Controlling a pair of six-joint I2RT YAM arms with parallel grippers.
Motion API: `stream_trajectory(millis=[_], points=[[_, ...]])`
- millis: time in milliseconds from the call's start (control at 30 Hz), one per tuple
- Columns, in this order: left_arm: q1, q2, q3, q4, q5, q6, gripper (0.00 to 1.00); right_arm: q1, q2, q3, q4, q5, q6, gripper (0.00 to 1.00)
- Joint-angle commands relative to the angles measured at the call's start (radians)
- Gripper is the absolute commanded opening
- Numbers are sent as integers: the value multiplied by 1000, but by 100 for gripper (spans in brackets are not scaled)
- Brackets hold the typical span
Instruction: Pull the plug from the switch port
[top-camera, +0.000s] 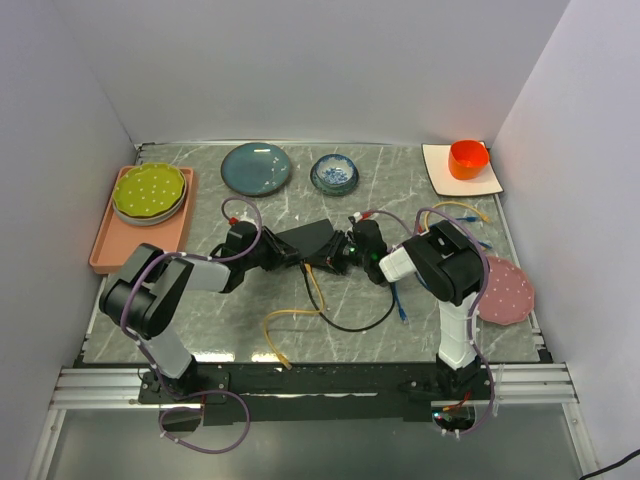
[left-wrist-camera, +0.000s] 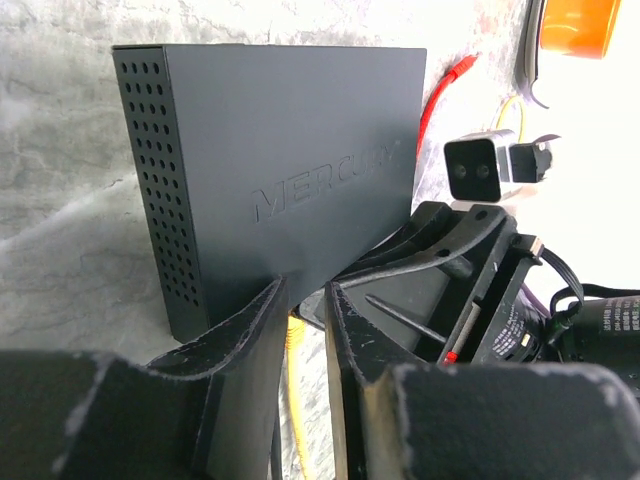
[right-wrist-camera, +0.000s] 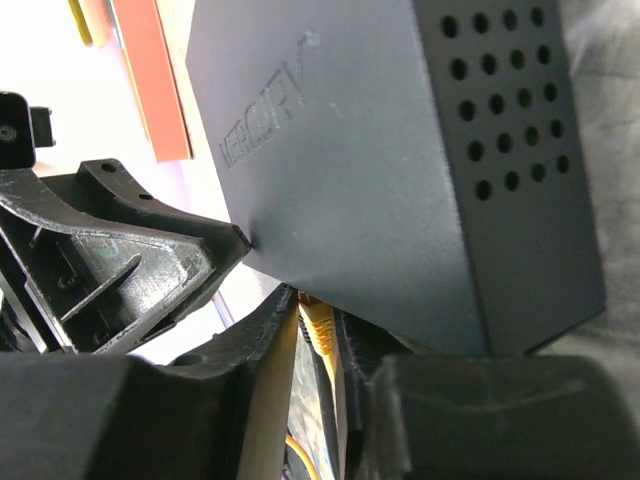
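Observation:
The matte-black switch (top-camera: 305, 240) (left-wrist-camera: 290, 150) (right-wrist-camera: 380, 150) is tilted up off the marble in the middle of the table. My left gripper (top-camera: 272, 250) (left-wrist-camera: 308, 285) is shut on its left end. A yellow plug (right-wrist-camera: 320, 330) sits in a port on the switch's lower edge, and its yellow cable (top-camera: 300, 312) (left-wrist-camera: 293, 340) trails toward the near edge. My right gripper (top-camera: 350, 252) (right-wrist-camera: 318, 300) has its fingers narrowly either side of that plug. The right finger is against it, with a thin gap on the other side. Whether both fingers press it is unclear.
A black cable (top-camera: 350, 325) runs from the switch's lower edge toward the right arm, and a blue cable (top-camera: 400, 305) lies loose near that arm. At the back stand a teal plate (top-camera: 256, 167), a patterned bowl (top-camera: 334, 173) and an orange cup (top-camera: 468, 158). A pink tray (top-camera: 110, 245) is at the left, a pink plate (top-camera: 505, 290) at the right.

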Motion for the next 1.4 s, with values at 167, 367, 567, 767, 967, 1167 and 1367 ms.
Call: stream_trajectory(millis=[167,367,567,767,967,1167,1367], points=[[-14,21,-8,-33,-18,11,29,3,40,14,14,14,-8,7],[-24,1,-34,0,-2,-13,32,7,29,-15,6,17,-51,0],[-55,6,-54,36,31,-44,33,9,23,-24,-12,18,-93,0],[-64,16,-25,-23,-13,-26,32,16,17,-35,-15,11,-110,0],[-60,20,8,-83,-54,-23,32,33,-19,-73,-22,0,-135,0],[-55,-3,25,-103,-67,-20,32,42,-48,-130,7,-20,-136,0],[-41,-84,-21,-42,-55,-30,34,32,-227,-185,-58,66,-210,0]])
